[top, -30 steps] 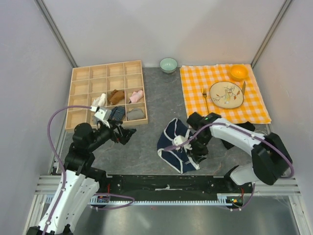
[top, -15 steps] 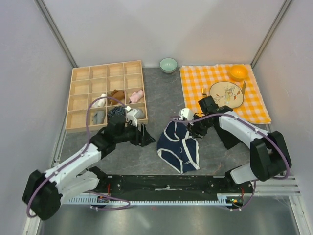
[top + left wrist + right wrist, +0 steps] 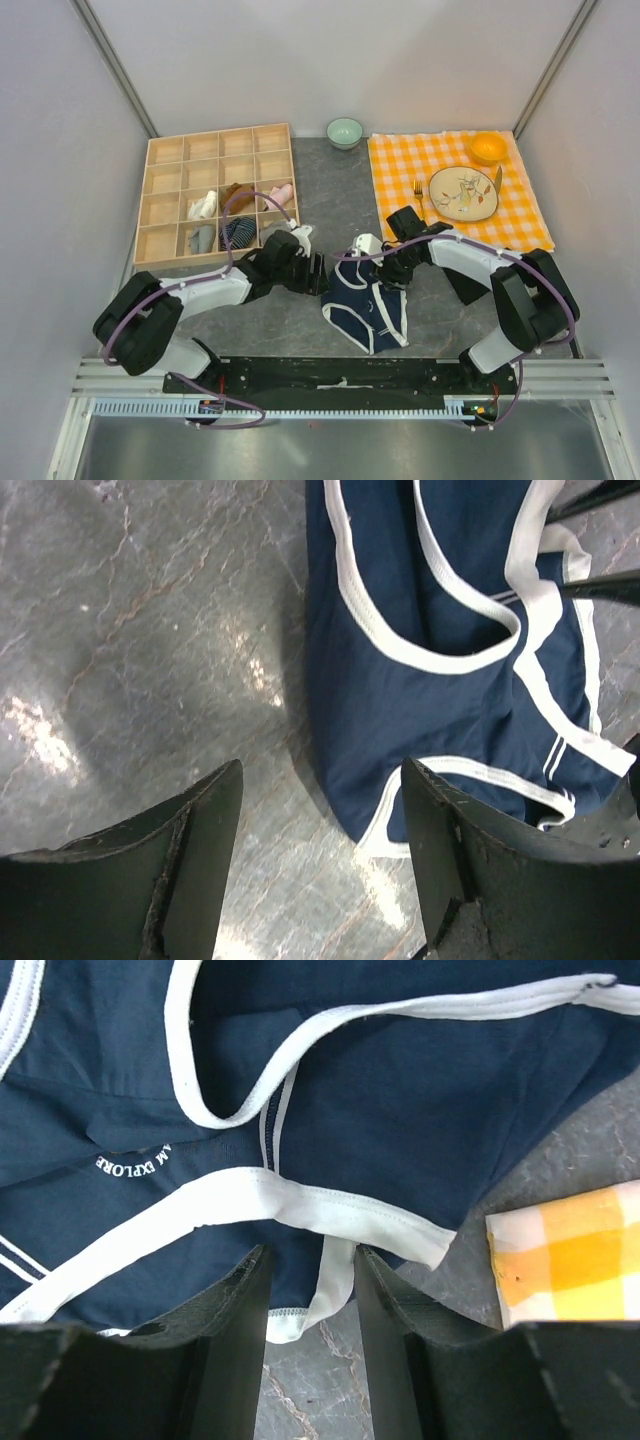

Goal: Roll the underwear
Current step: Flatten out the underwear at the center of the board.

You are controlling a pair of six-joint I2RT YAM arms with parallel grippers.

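Observation:
The underwear [image 3: 362,300] is navy with white trim and lies crumpled and unrolled on the grey table between the two arms. My left gripper [image 3: 316,273] is open at its left edge. In the left wrist view the underwear [image 3: 430,680] fills the upper right, and a trimmed corner lies between my open left gripper [image 3: 320,825] fingers, close to the right one. My right gripper [image 3: 386,268] is at the underwear's upper right corner. In the right wrist view my right gripper [image 3: 310,1300] is open, its fingers on either side of a white trim strip of the underwear [image 3: 400,1110].
A wooden compartment tray [image 3: 165,190] at the back left holds rolled garments, among them a dark striped one [image 3: 238,232]. An orange checked cloth [image 3: 400,170] at the back right carries a plate [image 3: 463,193] and an orange bowl [image 3: 488,147]; its corner [image 3: 570,1250] lies near my right fingers. A green bowl [image 3: 345,132] stands at the back.
My left arm has swung right from beside the tray to the underwear's left edge. My right gripper has moved from the underwear's lower right up to its upper right corner.

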